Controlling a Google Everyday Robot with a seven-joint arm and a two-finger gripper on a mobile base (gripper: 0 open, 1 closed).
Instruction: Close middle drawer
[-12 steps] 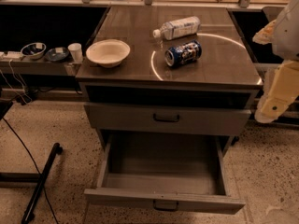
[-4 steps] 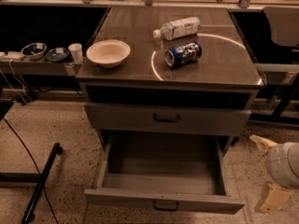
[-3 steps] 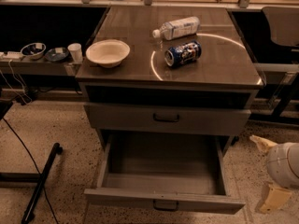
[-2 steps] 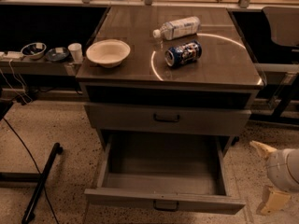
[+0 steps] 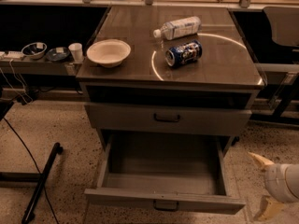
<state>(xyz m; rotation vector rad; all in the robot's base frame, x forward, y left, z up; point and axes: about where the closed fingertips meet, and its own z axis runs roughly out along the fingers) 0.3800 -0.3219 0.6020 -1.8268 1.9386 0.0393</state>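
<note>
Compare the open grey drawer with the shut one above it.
The grey middle drawer is pulled out; the grey upper drawer is shut. The middle shows its empty inside, the upper only its front. Both have dark centre handles. The cream claw, open, sits right of the middle drawer.

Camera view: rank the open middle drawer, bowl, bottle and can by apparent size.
1. middle drawer
2. bowl
3. bottle, close to the bowl and farther back, so unsure
4. can
The pincer hangs open at lower right, beside the drawer.
</note>
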